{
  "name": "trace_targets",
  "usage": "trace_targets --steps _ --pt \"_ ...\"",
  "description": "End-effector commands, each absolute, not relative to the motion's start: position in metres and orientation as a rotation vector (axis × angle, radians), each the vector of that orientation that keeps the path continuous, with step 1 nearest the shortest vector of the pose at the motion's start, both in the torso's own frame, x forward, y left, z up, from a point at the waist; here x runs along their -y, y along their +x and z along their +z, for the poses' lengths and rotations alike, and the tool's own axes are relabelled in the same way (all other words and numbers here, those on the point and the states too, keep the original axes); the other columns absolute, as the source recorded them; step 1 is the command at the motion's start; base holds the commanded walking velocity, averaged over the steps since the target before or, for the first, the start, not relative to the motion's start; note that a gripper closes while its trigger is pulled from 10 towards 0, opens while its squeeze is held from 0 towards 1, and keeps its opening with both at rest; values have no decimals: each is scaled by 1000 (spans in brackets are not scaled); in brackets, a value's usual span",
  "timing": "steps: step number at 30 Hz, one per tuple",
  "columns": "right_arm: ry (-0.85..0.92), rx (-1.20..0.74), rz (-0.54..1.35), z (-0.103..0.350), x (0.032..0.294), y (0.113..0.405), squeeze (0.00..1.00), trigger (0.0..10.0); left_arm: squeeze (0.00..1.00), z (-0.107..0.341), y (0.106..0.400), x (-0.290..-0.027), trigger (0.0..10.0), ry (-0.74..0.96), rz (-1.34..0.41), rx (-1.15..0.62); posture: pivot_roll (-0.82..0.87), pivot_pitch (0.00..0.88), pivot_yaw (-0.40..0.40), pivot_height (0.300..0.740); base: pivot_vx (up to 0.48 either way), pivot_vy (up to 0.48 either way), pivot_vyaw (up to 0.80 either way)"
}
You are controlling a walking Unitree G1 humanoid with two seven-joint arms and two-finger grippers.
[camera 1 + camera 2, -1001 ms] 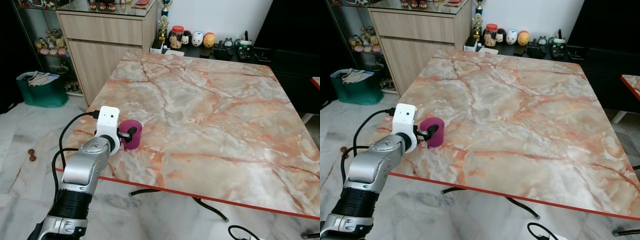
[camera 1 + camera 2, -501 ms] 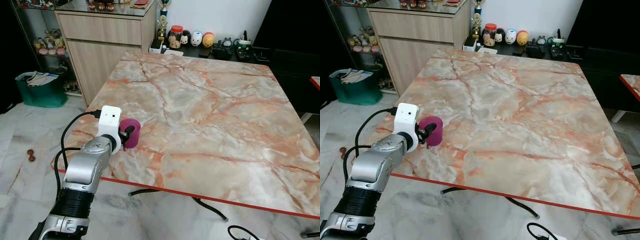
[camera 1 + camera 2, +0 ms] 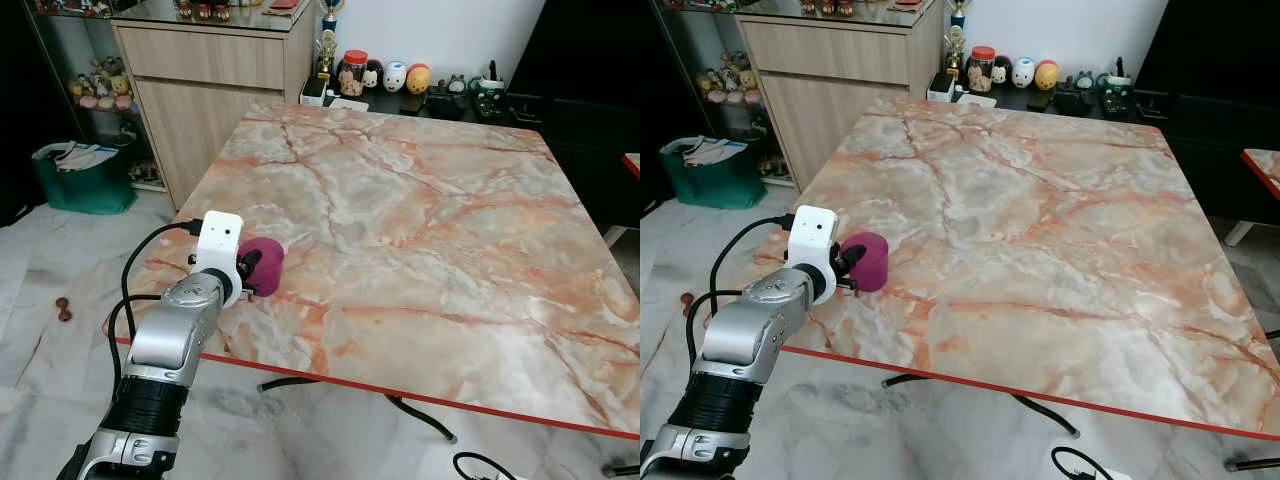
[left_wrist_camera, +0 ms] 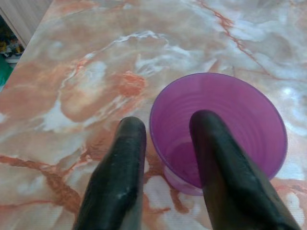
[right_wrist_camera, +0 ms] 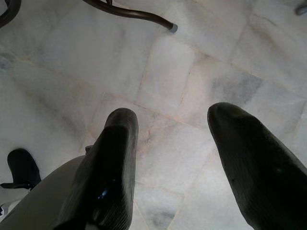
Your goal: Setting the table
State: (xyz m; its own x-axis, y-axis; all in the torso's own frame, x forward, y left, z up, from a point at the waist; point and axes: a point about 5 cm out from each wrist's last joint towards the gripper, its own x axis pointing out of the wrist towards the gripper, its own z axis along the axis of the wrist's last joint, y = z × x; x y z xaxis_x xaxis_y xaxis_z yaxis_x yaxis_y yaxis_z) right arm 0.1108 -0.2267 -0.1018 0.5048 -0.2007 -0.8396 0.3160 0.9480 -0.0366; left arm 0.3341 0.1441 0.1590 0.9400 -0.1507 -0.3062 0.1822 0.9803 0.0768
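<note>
A purple plastic cup (image 3: 267, 267) stands upright on the marble table (image 3: 430, 220), near its front left corner. My left gripper (image 4: 169, 123) is at the cup's rim, open: one finger (image 4: 220, 163) reaches inside the cup (image 4: 240, 110) and the other (image 4: 122, 163) stays outside its wall. There is a clear gap between the inner finger and the wall. My right gripper (image 5: 172, 115) hangs open over the pale floor tiles, with nothing between its fingers.
The table's red front edge (image 3: 400, 393) runs just below the cup. A wooden cabinet (image 3: 210, 70) stands beyond the far left corner, a green bag (image 3: 80, 178) on the floor beside it. Jars and figurines (image 3: 390, 75) line a low shelf behind the table.
The cup sits at about the same height on the tabletop as a second ago. The left arm has hardly moved.
</note>
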Motion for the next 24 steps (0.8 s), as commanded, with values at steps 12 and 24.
trace_targets --steps 12,24 --pt "113 -990 -323 -101 231 108 0 10000 0 167 336 -140 0 110 -192 -272 149 0 -81 740 0 0 0" --pt "110 -989 -318 -101 233 108 0 10000 0 172 335 -141 0 63 -155 -216 150 0 -89 740 0 0 0"
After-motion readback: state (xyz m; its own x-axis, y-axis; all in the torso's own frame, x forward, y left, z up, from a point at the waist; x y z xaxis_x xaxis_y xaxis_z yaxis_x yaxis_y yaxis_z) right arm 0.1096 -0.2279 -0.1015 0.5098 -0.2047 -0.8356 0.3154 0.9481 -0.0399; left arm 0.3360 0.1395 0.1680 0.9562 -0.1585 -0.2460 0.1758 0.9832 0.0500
